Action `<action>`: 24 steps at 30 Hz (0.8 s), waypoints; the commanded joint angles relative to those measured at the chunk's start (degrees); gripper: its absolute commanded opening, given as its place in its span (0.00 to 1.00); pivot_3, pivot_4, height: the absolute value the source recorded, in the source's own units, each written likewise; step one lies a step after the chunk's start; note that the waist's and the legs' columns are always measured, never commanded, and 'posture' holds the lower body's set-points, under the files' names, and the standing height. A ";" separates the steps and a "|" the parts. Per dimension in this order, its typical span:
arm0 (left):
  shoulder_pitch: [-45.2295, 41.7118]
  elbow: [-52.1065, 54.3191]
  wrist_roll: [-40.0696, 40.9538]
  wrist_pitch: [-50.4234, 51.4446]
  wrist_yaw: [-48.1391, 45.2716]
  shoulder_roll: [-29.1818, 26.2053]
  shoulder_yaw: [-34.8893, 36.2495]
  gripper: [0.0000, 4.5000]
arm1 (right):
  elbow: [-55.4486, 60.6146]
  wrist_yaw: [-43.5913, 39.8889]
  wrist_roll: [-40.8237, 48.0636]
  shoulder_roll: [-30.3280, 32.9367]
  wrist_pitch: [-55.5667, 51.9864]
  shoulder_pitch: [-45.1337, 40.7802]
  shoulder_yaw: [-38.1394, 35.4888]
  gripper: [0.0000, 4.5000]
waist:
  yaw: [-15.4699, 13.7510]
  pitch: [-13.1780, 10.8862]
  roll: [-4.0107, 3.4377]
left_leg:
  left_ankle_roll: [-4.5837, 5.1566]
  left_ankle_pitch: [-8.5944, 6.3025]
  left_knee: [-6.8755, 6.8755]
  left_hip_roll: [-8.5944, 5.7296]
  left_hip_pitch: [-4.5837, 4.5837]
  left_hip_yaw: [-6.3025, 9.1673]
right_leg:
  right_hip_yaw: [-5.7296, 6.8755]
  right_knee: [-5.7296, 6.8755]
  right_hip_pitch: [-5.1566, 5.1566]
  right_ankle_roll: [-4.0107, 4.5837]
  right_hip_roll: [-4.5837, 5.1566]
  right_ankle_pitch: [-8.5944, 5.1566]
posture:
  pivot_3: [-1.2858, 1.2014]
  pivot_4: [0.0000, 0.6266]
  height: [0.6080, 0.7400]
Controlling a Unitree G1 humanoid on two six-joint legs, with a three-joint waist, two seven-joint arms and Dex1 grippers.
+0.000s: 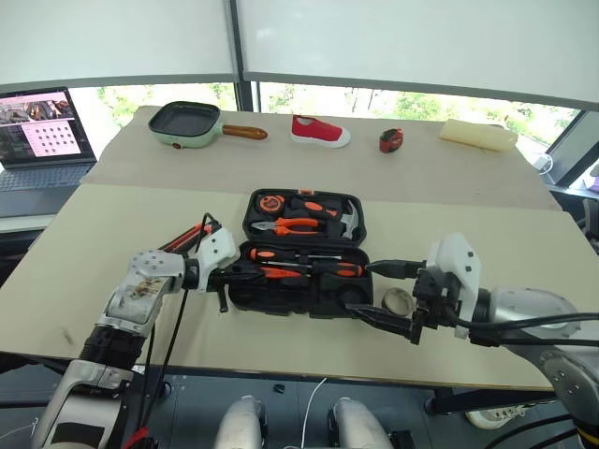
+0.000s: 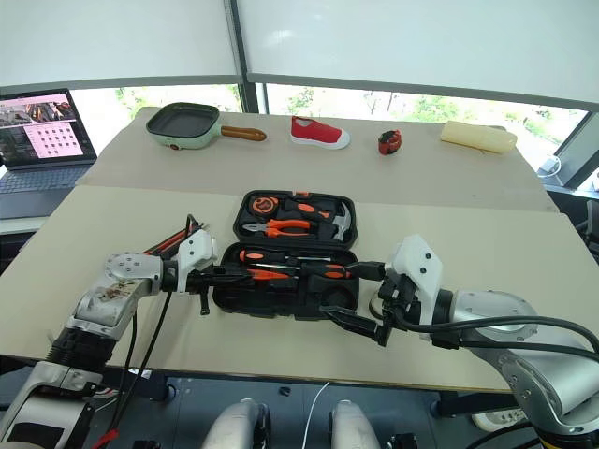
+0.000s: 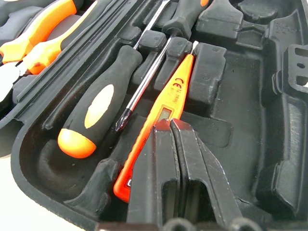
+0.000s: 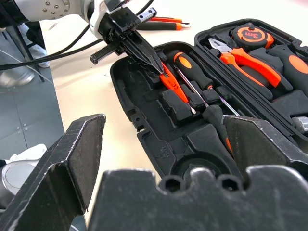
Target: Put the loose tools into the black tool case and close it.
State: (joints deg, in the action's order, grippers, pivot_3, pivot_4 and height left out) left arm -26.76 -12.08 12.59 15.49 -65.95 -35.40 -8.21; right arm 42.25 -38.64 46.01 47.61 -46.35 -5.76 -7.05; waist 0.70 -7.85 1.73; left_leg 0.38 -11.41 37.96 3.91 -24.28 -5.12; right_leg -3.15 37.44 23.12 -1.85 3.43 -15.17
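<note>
— What is the head camera showing?
— The black tool case [image 1: 301,253] is lying open on the counter [image 1: 112,262], both screwdrivers [image 1: 309,266] sitting in its near half; the tape roll [image 1: 401,301] is resting just right of it.

— And the left wrist?
— The left end effector [image 3: 171,124] is pressing, fingers together, on the orange tester [image 3: 159,122] in its slot.

— The right wrist?
— The right end effector [image 4: 163,144] is gaping wide, empty, near the case.

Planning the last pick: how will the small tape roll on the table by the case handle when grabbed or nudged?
The tape roll lies flat on the table beside the black tool case, so it probably won't roll unless tipped on edge. It looks small and hollow, likely light, and may slide when nudged. The open right gripper looks wide enough to span it.
</note>
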 commanded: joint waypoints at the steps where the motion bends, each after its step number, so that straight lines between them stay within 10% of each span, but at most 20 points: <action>1: -0.42 -2.03 1.85 3.69 0.32 0.36 1.80 0.02 | 0.68 -0.19 -0.20 -0.19 1.28 -1.18 -0.21 1.00 | 0.00 -0.01 0.01 | 0.00 0.00 0.00 0.00 0.00 0.01 | 0.00 -0.01 0.00 0.00 0.00 0.00 | 0.52 0.24 1.00; 15: 2.73 5.46 6.22 8.23 5.66 -2.11 10.69 0.02 | -0.51 -2.66 -0.80 0.14 2.33 -4.76 1.17 1.00 | 0.09 -0.17 0.18 | 0.00 0.00 -0.13 0.00 -0.33 0.03 | 0.05 -0.34 0.17 -0.07 -0.01 0.06 | 0.52 0.24 1.00; 24: 24.95 20.99 12.34 15.89 13.68 -9.98 37.01 0.61 | -6.87 -8.77 -0.47 -0.49 3.30 -13.78 4.09 1.00 | 1.17 -0.45 0.54 | 0.00 0.00 -0.46 0.07 -0.42 0.08 | -0.09 -0.33 0.60 0.00 0.04 0.10 | 0.52 0.24 1.00</action>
State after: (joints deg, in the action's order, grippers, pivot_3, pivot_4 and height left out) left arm -3.44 5.60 23.14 30.85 -53.40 -44.61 24.56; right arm 35.67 -45.73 45.64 47.26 -44.93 -18.17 -2.96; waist 1.87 -8.30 2.27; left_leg 0.38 -11.42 37.49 3.96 -24.72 -5.05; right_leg -3.24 37.10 23.72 -1.87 3.49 -15.08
